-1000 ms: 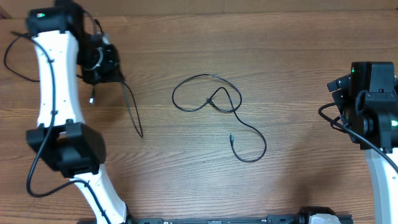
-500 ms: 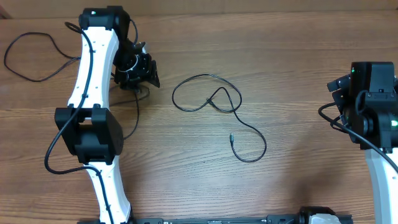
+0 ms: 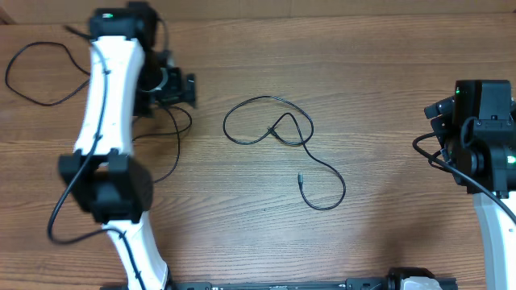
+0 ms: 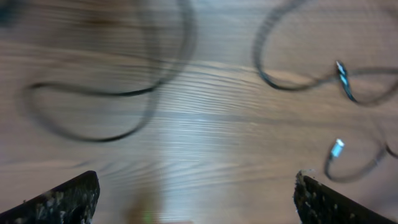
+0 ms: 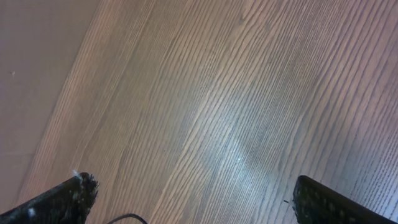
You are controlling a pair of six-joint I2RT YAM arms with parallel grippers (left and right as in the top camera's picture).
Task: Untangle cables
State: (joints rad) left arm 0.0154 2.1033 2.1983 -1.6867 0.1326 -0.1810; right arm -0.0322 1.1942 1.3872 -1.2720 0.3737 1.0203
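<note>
Wooden tabletop (image 3: 387, 80), seen from above. One cable (image 3: 278, 127) lies mid-table in a loop that crosses itself once, its tail running near and right. A second cable (image 3: 179, 153) curls beside the left arm (image 3: 105, 105). A third loop (image 3: 32, 102) lies far left. All three look separate, so little seems left to do. The left fingers (image 4: 68, 199) are spread wide and empty, as are the right fingers (image 5: 62, 202), well to the right.
</note>
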